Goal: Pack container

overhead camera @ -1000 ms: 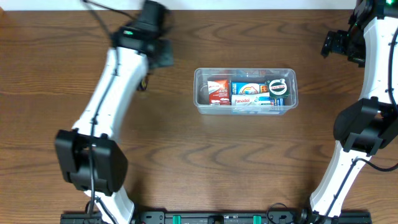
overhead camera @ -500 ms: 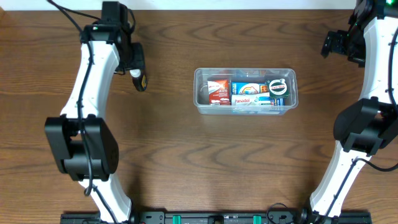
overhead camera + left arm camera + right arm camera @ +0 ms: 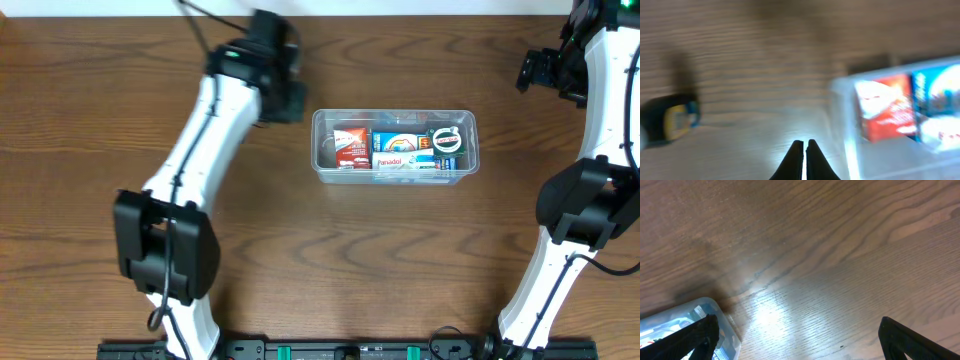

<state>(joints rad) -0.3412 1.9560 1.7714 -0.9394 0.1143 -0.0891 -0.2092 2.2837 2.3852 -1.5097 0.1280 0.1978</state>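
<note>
Left gripper [image 3: 803, 159] clenched on nothing beside the clear rectangular plastic container [image 3: 316, 146], a blurred dark bottle [image 3: 669, 120], perhaps, nearby; right gripper [image 3: 799, 330] splayed, released.

Dark brown wood-grain worktop [image 3: 300, 250], grain running side to side, white strip [image 3: 420, 6] along the far edge, black rail [image 3: 350, 351] at the near edge, soft glare [image 3: 765, 312] on the wood.

Dark wood-grain counter [image 3: 400, 260] carrying a clear tub and one small loose item

The container [image 3: 394, 113] rests flat on the counter, right of centre and toward the far edge, with its long side running left to right. Well apart from it on the left, a small dark object with a yellow label [image 3: 670, 120] lies on bare wood. It is blurred in the left wrist view and hidden from overhead.
</note>
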